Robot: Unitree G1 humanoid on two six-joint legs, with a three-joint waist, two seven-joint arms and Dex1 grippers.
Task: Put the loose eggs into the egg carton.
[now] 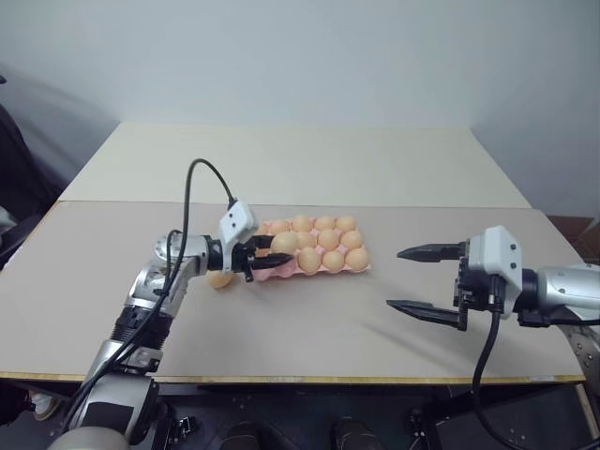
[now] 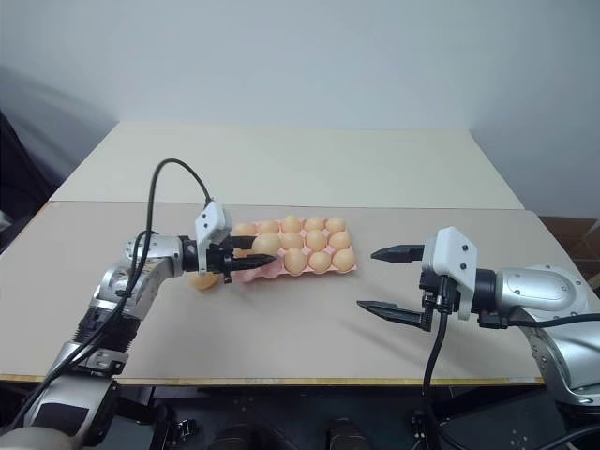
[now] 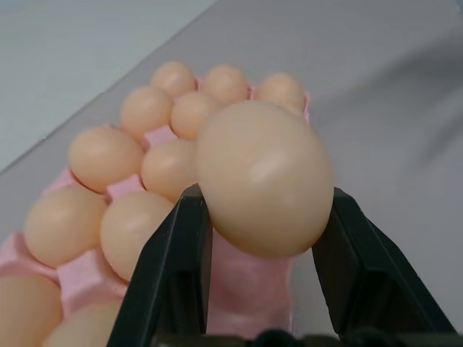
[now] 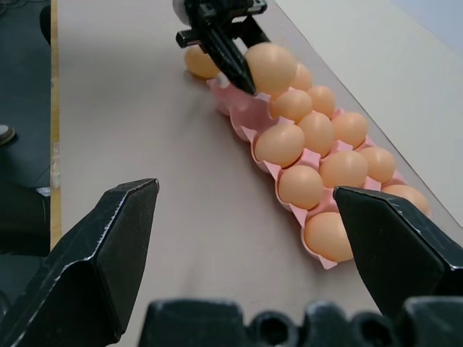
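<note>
Count: one egg carton (image 4: 244, 119), 3x5 cups. About 13 seated eggs (image 4: 300, 186), a few partly hidden, so roughly 2 cups empty. One held egg (image 3: 264, 166) in my left gripper (image 3: 265, 196). One loose egg (image 1: 219, 278) on the table (image 1: 300, 352).

Head pair looks down from the worktop's (image 1: 309, 347) near edge. Left wrist camera sits tight above the carton (image 3: 246, 289); right wrist camera views it from farther off. All four share it.

Even soft light, faint shadows, sharp views
</note>
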